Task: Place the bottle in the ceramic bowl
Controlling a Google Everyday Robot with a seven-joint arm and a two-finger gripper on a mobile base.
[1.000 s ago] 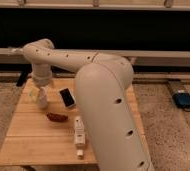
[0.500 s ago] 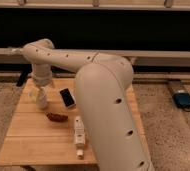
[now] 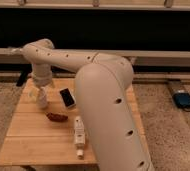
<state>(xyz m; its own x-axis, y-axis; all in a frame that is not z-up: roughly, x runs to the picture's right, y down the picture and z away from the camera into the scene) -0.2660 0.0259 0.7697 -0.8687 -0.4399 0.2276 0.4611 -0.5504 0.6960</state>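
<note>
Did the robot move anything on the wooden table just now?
Nothing visibly changed. The gripper hangs over the far left of the wooden table, as before. The slim white plastic bottle lies near the front edge and the long dark-red object sits behind it, both where they were.

Your arm [image 3: 108,100] hides the table's [image 3: 33,145] 3 o'clock side, and the frame's lower edge cuts the arm off. The gripper [image 3: 41,96], spread wide at the table's 10 o'clock corner, blurs into a pale shape beneath it. The bottle's [image 3: 78,131] label is unreadable. The long object is a dark red lump, its details too blurred to make out.
</note>
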